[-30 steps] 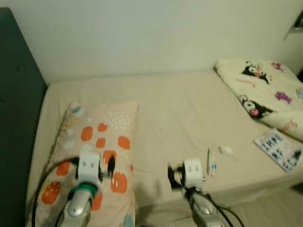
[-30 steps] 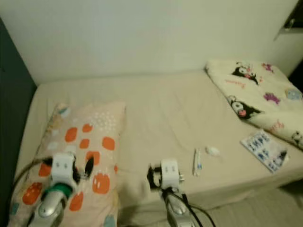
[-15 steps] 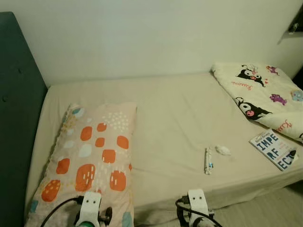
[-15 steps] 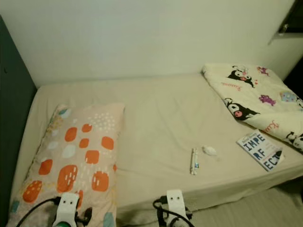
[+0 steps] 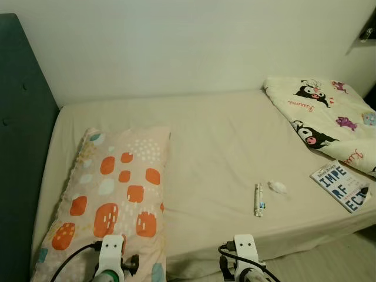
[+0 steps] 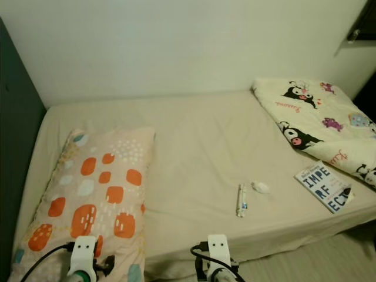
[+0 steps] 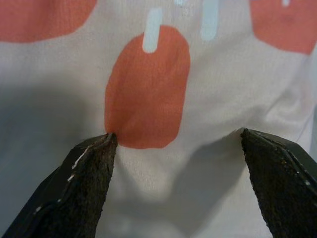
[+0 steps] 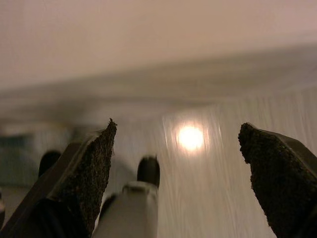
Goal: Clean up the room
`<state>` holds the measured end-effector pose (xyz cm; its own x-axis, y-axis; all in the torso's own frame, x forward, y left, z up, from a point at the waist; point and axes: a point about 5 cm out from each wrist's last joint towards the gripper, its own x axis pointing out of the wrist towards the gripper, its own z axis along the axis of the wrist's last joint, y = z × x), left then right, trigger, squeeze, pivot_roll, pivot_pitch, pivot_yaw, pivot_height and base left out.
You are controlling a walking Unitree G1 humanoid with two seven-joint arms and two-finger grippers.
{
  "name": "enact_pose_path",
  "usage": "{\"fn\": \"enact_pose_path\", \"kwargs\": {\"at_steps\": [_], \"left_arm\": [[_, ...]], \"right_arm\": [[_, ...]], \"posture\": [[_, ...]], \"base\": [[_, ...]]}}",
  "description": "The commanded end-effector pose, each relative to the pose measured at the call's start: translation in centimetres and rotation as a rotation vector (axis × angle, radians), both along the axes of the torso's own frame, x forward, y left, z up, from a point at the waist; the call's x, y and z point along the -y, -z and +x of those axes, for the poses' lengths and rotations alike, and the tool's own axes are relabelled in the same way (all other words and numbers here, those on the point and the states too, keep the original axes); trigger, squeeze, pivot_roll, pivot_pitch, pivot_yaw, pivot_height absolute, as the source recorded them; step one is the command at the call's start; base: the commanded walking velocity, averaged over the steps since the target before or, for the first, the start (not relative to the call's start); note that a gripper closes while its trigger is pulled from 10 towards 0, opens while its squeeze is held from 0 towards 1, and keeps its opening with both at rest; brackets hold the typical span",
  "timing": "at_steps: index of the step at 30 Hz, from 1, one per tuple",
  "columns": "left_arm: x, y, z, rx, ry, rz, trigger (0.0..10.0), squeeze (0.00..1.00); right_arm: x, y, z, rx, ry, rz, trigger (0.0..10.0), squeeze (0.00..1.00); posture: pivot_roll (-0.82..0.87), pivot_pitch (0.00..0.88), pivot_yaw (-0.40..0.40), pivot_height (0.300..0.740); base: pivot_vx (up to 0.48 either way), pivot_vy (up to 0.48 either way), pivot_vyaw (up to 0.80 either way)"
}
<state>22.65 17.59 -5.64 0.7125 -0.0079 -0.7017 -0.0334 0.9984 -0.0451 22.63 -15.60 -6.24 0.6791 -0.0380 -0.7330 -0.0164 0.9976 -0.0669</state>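
Bed (image 5: 217, 147) with beige sheet, dark headboard (image 5: 17, 147) at left. Pillow (image 5: 117, 188), orange spots, near left. Tube (image 5: 258, 200) and small white wad (image 5: 277, 187) side by side, near right. Book (image 5: 343, 188) at right edge, just beside folded cartoon blanket (image 5: 323, 111), far right. Left gripper (image 7: 176, 148) low over pillow's near end, jaws spread. Right gripper (image 8: 176, 144) below bed's near edge, over floor (image 8: 208, 188), jaws spread.
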Motion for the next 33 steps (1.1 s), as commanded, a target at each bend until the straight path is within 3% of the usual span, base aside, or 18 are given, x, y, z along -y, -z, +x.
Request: {"fn": "enact_pose_path", "kwargs": {"at_steps": [1,5,8,13,14,20,33], "left_arm": [[-0.3,0.8,-0.9,-0.081,-0.017,-0.021,10.0,0.0],[-0.9,0.8,-0.7,-0.105,-0.054,0.003,10.0,0.0],[-0.9,1.2,-1.3,-0.157,-0.058,0.02,10.0,0.0],[-0.2,1.7,-2.2,-0.175,0.01,0.018,10.0,0.0],[0.2,2.2,-2.9,-0.188,0.072,0.052,10.0,0.0],[0.9,2.7,-3.8,-0.206,0.148,0.1,10.0,0.0],[0.4,2.8,-4.5,-0.142,0.088,0.164,10.0,0.0]], "right_arm": [[0.2,0.5,-0.7,-0.056,0.013,-0.001,10.0,0.0],[0.2,0.3,-0.3,-0.052,0.025,0.005,10.0,0.0],[-0.1,0.4,-0.3,-0.067,-0.012,-0.012,10.0,0.0],[-0.2,1.3,-1.7,-0.149,-0.061,-0.052,10.0,0.0],[-0.3,1.8,-2.7,-0.192,-0.088,-0.059,10.0,0.0],[-0.2,2.2,-3.5,-0.213,-0.096,-0.059,10.0,0.0],[0.1,2.5,-4.2,-0.199,-0.082,-0.042,10.0,0.0]], "posture": [[0.05,0.0,0.003,0.74],[0.06,0.0,0.002,0.74],[0.05,0.0,0.003,0.74],[0.05,0.0,0.006,0.74],[0.05,0.0,0.001,0.74],[0.05,0.0,0.0,0.74],[0.05,0.0,-0.006,0.74]], "base": [[0.0,0.0,0.0],[0.0,0.0,0.0],[0.0,0.0,0.0],[0.0,0.0,0.0],[0.0,0.0,0.0],[0.0,0.0,0.0],[0.0,0.0,0.0]]}}
